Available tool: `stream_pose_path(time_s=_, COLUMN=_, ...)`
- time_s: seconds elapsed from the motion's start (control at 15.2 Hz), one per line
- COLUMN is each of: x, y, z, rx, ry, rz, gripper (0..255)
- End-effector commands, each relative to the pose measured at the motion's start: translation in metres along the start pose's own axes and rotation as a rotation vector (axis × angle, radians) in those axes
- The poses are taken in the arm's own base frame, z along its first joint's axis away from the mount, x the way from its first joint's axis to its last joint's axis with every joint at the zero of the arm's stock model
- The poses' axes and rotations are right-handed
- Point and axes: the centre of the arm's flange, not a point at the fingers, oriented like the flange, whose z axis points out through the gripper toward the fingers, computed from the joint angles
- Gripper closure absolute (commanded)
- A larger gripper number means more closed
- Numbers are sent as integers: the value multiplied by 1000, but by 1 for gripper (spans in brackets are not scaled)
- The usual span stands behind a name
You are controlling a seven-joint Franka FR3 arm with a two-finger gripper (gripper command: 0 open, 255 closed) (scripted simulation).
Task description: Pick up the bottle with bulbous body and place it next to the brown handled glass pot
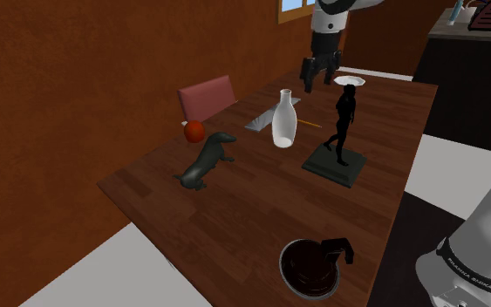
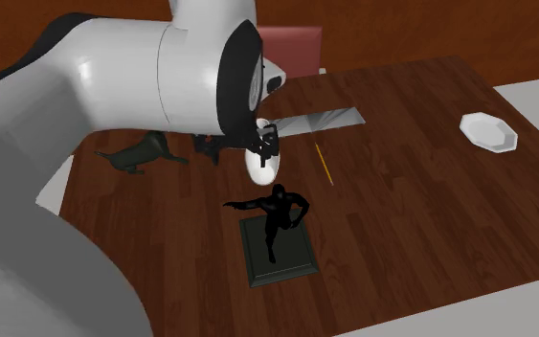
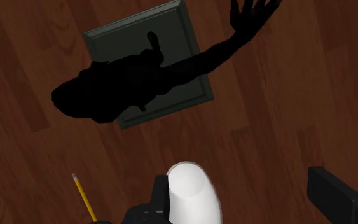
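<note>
A white bottle [image 1: 284, 120] with a bulbous body and narrow neck stands upright mid-table. My gripper [image 1: 317, 71] hangs open well above it, a little toward the shoulder view's right. In the wrist view the bottle's top [image 3: 193, 194] lies below, close to one finger [image 3: 336, 191] pair's inner side, untouched. From the second exterior view the gripper [image 2: 265, 144] overlaps the bottle [image 2: 262, 170]. The dark glass pot [image 1: 309, 266] with a black handle sits at the table's near edge.
A black human statue [image 1: 343, 122] on a dark square base [image 1: 332, 166] stands just beside the bottle. A dark dog figurine [image 1: 207, 161], a red apple [image 1: 194, 131], a pencil [image 3: 82, 197], a grey sheet [image 1: 265, 118] and a white plate [image 1: 350, 81] share the wooden table [image 1: 235, 218].
</note>
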Motion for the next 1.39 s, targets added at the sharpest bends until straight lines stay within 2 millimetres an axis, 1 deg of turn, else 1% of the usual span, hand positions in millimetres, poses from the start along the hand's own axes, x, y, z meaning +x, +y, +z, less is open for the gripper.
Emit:
stream_pose_path(time_s=0.0, x=25, y=2, z=14, rx=-2, ry=7, rz=-2, gripper=0)
stream_pose_path(time_s=0.73, x=154, y=27, z=63, rx=-11, ry=38, rz=-10, gripper=0)
stream_pose_path(time_s=0.79, x=158, y=28, z=64, rx=-11, ry=39, rz=-10, gripper=0)
stream_pose_path(time_s=1.19, x=159, y=28, z=96, rx=-11, ry=39, rz=-10, gripper=0)
stream_pose_path(time_s=1.25, x=159, y=29, z=104, rx=-11, ry=39, rz=-10, gripper=0)
stream_pose_path(time_s=1.32, x=159, y=29, z=104, rx=-11, ry=39, rz=-10, gripper=0)
